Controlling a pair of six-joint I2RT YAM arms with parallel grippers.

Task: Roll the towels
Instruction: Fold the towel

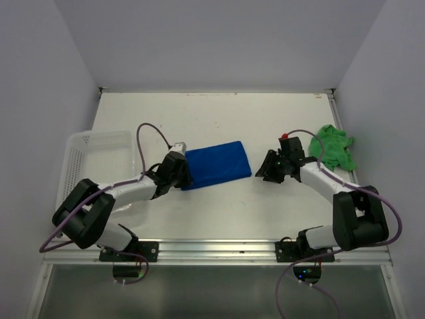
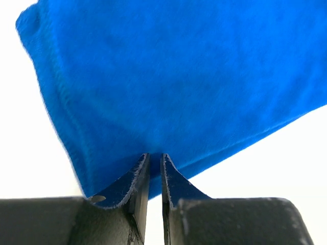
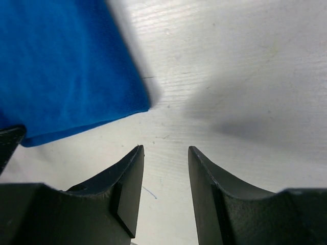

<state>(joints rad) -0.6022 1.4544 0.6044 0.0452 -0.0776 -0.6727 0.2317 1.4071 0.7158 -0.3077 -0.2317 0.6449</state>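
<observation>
The royal blue towel lies folded flat on the white table, at the centre. My left gripper is at its near-left edge; in the left wrist view the gripper is closed to a narrow gap with the blue towel pinched between the tips. My right gripper is open and empty just right of the towel, over bare table; the right wrist view shows the gripper with the blue towel's corner at upper left. The bright green towel lies crumpled at the far right.
A white plastic mesh basket stands at the table's left edge, behind the left arm. White walls close in the table on the left, back and right. A metal rail runs along the near edge.
</observation>
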